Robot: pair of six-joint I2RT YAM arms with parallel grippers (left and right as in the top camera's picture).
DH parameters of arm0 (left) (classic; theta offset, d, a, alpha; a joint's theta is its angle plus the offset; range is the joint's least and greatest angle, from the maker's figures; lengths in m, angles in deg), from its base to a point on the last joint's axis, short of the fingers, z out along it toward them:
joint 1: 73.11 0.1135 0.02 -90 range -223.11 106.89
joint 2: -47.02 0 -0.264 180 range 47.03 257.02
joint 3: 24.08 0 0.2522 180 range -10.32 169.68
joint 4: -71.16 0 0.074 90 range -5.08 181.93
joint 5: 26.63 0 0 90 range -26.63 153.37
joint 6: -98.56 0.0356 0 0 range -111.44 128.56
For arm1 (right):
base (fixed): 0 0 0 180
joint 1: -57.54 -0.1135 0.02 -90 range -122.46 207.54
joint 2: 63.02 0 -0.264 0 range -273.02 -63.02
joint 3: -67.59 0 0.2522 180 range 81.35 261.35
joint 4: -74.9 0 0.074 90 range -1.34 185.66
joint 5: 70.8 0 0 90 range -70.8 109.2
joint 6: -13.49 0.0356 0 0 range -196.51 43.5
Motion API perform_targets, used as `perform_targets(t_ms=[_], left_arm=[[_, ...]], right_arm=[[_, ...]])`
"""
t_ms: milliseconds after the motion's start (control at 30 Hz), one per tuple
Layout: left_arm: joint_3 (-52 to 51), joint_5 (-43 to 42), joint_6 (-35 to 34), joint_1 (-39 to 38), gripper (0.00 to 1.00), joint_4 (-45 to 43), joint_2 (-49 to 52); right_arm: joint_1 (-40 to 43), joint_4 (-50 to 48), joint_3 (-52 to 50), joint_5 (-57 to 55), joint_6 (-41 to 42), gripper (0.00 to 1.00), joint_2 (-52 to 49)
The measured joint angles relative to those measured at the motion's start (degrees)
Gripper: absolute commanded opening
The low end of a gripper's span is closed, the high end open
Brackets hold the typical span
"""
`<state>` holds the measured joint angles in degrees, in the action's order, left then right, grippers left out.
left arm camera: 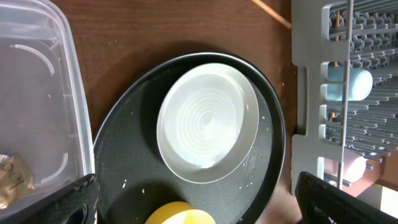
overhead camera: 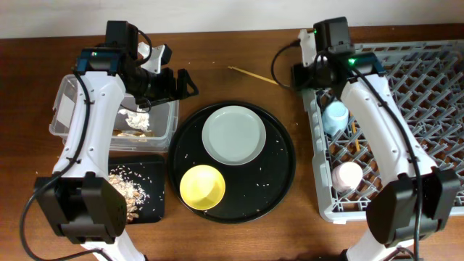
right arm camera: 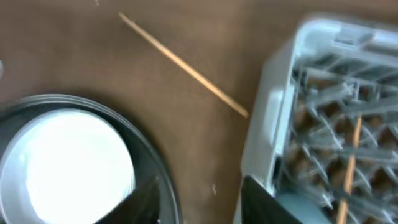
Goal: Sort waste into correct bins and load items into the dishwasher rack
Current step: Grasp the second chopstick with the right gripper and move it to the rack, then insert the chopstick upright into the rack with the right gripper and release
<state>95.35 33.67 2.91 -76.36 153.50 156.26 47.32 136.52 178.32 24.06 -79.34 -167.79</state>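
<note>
One wooden chopstick (right arm camera: 351, 163) down among the upright pegs of the grey dishwasher rack (overhead camera: 316, 156), close to the rack's corner nearest the round tray, slanting across the lattice floor; second chopstick (overhead camera: 252, 75) flat on the brown table (overhead camera: 304, 239), clear of the rack, on bare wood between that corner and the far rim of the round black tray (overhead camera: 281, 181). Along the rack's left side, among the pegs, a small light-blue cup (overhead camera: 335, 116) and, further down the same side, a small pink cup (overhead camera: 346, 176), well apart from each other. Right gripper (right arm camera: 208, 205) above the table just beside the rack's corner, fingers parted, nothing between them. On the round black tray, a pale round plate (overhead camera: 233, 135) toward the far side and a yellow bowl (overhead camera: 202, 186) toward the near side, both upright, just beside each other, touching or not impossible to tell; white rice-like crumbs scattered over the tray's dark floor. Left of that tray, a clear plastic tub (overhead camera: 64, 109) with a crumpled white tissue (overhead camera: 136, 120) and a gold-brown wrapper (left arm camera: 12, 177) inside. Next to the tub, toward the near edge, a shallow black rectangular tray (overhead camera: 156, 206) holding tan food scraps (overhead camera: 127, 185). Left gripper (overhead camera: 187, 84) over the gap between tub and round tray, fingers spread wide, empty
</note>
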Motion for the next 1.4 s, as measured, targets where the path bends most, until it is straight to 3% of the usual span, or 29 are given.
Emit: perform_targets(t_ms=[133, 267, 433, 633, 833, 1067, 1233, 1333, 1400], left_arm=[[0.0, 0.0, 0.0, 0.0, 1.00, 0.0, 0.0], [0.0, 0.0, 0.0, 0.0, 1.00, 0.0, 0.0], [0.0, 0.0, 0.0, 0.0, 1.00, 0.0, 0.0], [0.0, 0.1, 0.0, 0.0, 1.00, 0.0, 0.0], [0.0, 0.2, 0.0, 0.0, 1.00, 0.0, 0.0], [0.0, 0.2, 0.0, 0.0, 1.00, 0.0, 0.0], [0.0, 0.2, 0.0, 0.0, 1.00, 0.0, 0.0], [0.0, 0.2, 0.0, 0.0, 1.00, 0.0, 0.0], [0.0, 0.2, 0.0, 0.0, 1.00, 0.0, 0.0]], right_arm=[[-0.4, -8.4, 0.0, 0.4, -0.9, 0.62, -2.8], [-0.4, -17.4, 0.0, 0.6, -3.9, 0.81, -8.6], [-0.4, -31.8, 0.2, 0.6, -6.8, 0.95, -16.1], [-0.4, -42.5, 0.2, 0.6, -7.8, 0.99, -26.2], [-1.3, -40.9, 0.2, 0.8, -7.9, 0.98, -31.1], [-2.4, -30.3, 2.0, 2.3, -7.5, 0.99, -30.8], [-2.5, -23.6, 2.3, 1.9, -8.3, 0.88, -29.3], [-2.5, -19.1, 2.3, 1.7, -8.6, 0.86, -28.2], [-2.5, -16.5, 2.3, 1.7, -8.5, 0.79, -27.6]])
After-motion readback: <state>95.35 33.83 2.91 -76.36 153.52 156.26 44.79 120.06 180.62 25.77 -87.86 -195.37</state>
